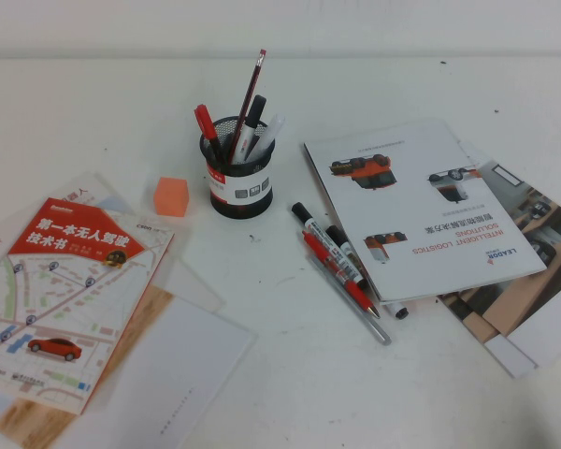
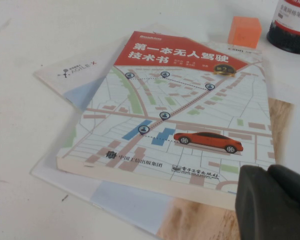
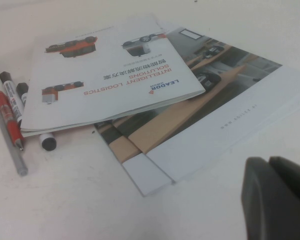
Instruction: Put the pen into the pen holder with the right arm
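The slim silver-grey pen point(image 1: 366, 316) lies on the white table in front of the brochure, beside a red pen point(image 1: 339, 272) and white black-capped markers point(image 1: 320, 236). It also shows in the right wrist view point(image 3: 11, 147). The black mesh pen holder point(image 1: 238, 180) stands at the middle back, holding several pens; its base shows in the left wrist view point(image 2: 292, 27). Neither arm appears in the high view. My right gripper point(image 3: 268, 165) hovers over bare table near the brochures, fingers together and empty. My left gripper point(image 2: 268, 172) hovers in front of the map book, fingers together and empty.
An orange cube point(image 1: 170, 195) sits left of the holder. A red-covered map book point(image 1: 61, 299) lies on papers at the left. A white brochure point(image 1: 421, 201) lies on other leaflets point(image 1: 528, 281) at the right.
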